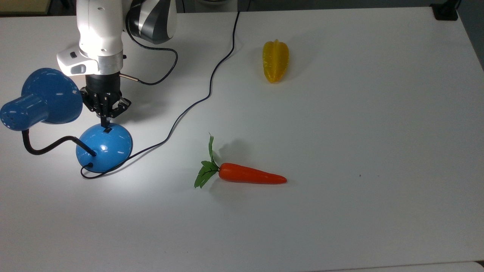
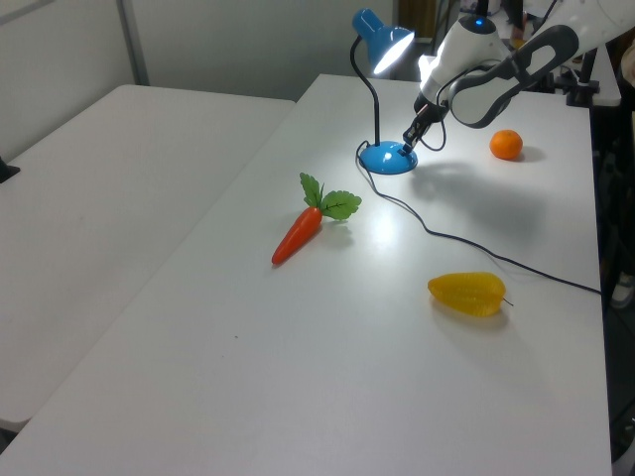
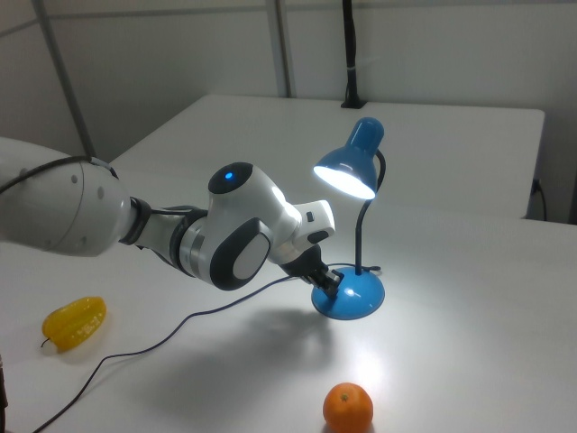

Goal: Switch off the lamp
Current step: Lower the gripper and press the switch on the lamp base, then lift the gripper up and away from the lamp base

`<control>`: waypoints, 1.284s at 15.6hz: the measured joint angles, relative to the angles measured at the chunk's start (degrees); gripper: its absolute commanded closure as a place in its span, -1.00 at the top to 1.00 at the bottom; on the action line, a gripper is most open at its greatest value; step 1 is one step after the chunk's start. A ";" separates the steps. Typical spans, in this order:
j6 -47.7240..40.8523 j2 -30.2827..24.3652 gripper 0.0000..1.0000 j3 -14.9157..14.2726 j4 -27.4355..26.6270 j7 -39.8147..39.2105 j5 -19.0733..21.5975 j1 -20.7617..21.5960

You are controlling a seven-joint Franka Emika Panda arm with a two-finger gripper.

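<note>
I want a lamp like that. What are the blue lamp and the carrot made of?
The lamp looks like glossy painted metal or hard plastic: bright reflections sit on its shade and domed base. Its neck is black, matte and bendy. The carrot looks like smooth plastic with a slight sheen, and its leaves seem plastic or fabric.

Room light even, moderately bright. Lamp (image 3: 352, 176) lit: shade interior glaring white in right view. Bright pool on table (image 1: 340, 113) at 7 o'clock in top view, fading outward. Soft shadow beside carrot (image 1: 251, 175) toward 12 o'clock; arm shadow soft. Gloss highlights on lamp shade. Focus fair, slight softness throughout.
</note>
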 measured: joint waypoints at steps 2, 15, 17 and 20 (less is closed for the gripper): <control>0.78 0.48 -1.00 0.04 0.02 0.01 0.00 0.00; -10.12 -0.81 -1.00 0.36 0.51 0.07 0.04 0.27; -14.10 -2.31 -1.00 1.11 0.81 0.07 0.05 0.33; -22.23 -5.87 -1.00 3.30 1.29 0.07 0.04 1.40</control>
